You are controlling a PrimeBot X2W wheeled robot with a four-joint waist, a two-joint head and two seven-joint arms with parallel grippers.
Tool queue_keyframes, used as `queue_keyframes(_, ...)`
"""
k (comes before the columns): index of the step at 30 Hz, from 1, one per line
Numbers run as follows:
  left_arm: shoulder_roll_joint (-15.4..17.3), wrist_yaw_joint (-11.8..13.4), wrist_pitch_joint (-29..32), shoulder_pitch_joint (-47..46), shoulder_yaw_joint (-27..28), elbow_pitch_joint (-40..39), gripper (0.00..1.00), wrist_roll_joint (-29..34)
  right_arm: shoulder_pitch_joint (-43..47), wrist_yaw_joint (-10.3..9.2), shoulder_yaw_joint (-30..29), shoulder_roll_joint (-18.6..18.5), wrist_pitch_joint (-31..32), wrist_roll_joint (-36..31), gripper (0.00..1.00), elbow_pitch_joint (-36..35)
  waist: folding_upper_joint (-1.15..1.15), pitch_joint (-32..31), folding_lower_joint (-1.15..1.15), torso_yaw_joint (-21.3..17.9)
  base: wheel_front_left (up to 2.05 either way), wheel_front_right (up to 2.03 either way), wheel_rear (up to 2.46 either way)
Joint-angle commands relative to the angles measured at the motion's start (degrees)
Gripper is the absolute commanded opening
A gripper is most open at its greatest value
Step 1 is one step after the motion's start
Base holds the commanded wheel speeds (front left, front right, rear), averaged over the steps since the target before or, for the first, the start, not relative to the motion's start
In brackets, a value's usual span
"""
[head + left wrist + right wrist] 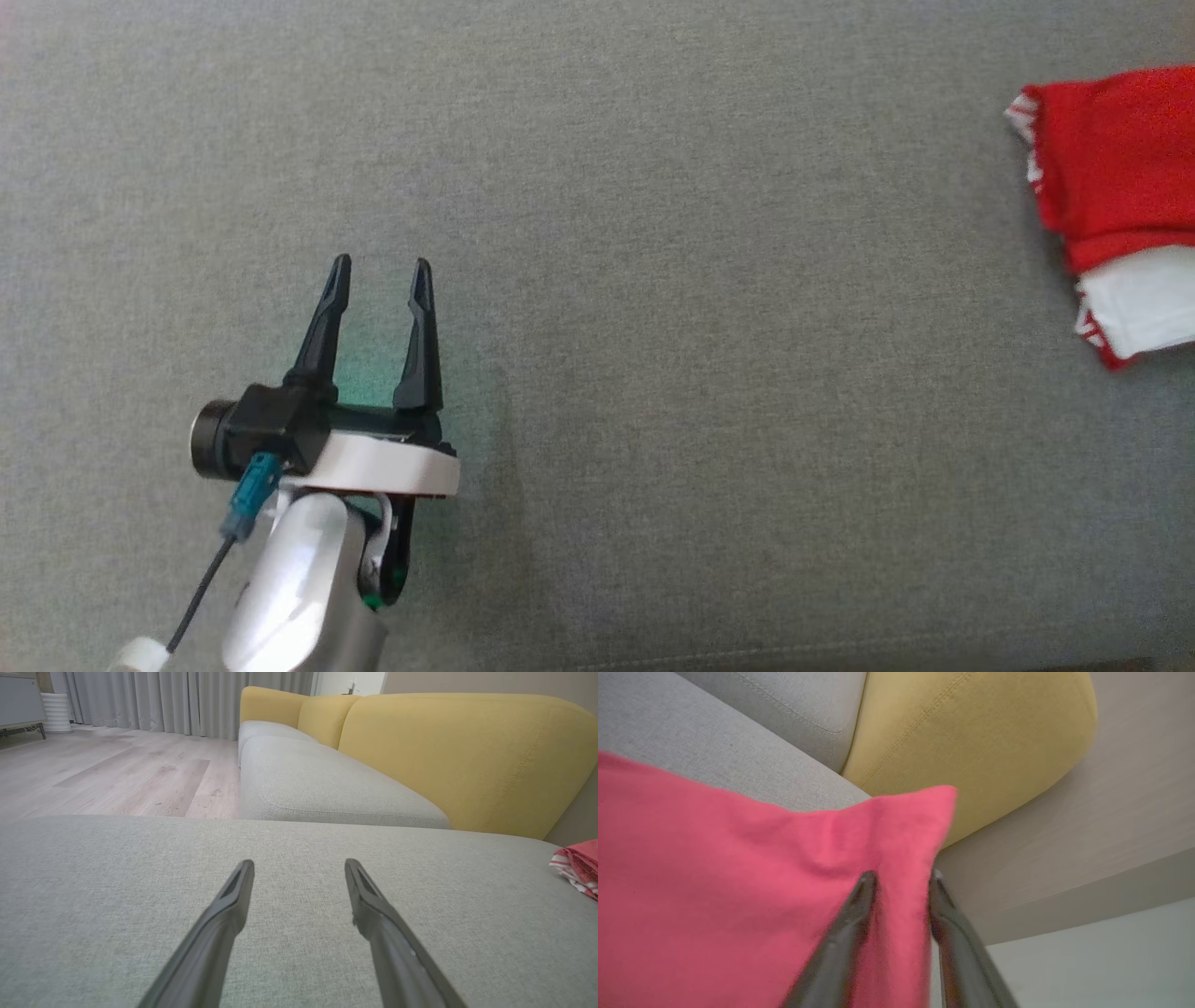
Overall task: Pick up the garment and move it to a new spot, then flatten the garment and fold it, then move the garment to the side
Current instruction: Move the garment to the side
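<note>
Garment (1111, 159), one, red-and-white; left gripper (383, 266) gapes empty; right gripper (901, 875) straddles its edge, jaws parted, grip unclear.

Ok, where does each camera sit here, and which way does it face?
Head view: on the head, facing down at the grey cushion; left gripper, open, at lower left; red garment at the right edge.
Left wrist view: on the left wrist, low, looking along its fingers across the cushion toward the yellow backrest and wooden floor.
Right wrist view: on the right wrist, close over the garment, cloth between the fingers of the right gripper.
Shared: all three show the garment; both wrist views, the backrest.
</note>
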Motion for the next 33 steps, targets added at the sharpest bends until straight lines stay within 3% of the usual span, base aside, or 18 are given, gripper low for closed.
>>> queue_keyframes(1,0.32,-0.15,-0.29,-1.26,1.97,-1.59,1.0,0.28,-0.72,-0.05,-0.5,-1.37,-0.18,-0.38,1.0,-1.56,0.0,-0.37,0.0,-0.18,0.0,0.0,0.0)
queue_keyframes(6,0.32,-0.03,-0.29,-0.52,2.2,-1.5,1.0,-0.05,-0.52,-0.05,-1.83,1.47,-1.0,-0.78,1.0,-3.83,0.0,-2.75,0.0,-0.84,0.0,0.0,0.0)
queue_keyframes(10,0.32,-0.05,-0.29,0.53,2.74,-1.59,1.0,-0.14,-0.04,-0.05,-0.92,6.03,-2.65,0.16,1.0,-7.15,0.0,-5.62,0.0,-1.74,0.0,0.0,0.0)
queue_keyframes(17,0.32,-0.06,-0.29,2.78,4.03,-2.05,1.0,0.25,2.71,-0.05,-2.15,17.0,-6.26,6.31,1.0,-16.59,0.0,-10.89,0.0,-3.03,0.0,0.0,0.0)
queue_keyframes(26,0.32,0.5,-0.29,6.56,4.28,-2.08,1.0,-0.38,18.13,-0.05,-6.0,33.25,-9.81,11.84,1.0,-29.49,0.0,-15.26,0.0,-2.73,0.0,0.0,0.0)
queue_keyframes(33,0.32,0.89,-0.29,8.87,3.72,-1.92,1.0,-1.46,28.94,-0.05,-7.21,36.4,-11.27,14.41,1.0,-32.35,0.0,-16.46,0.0,-1.85,0.0,0.0,0.0)
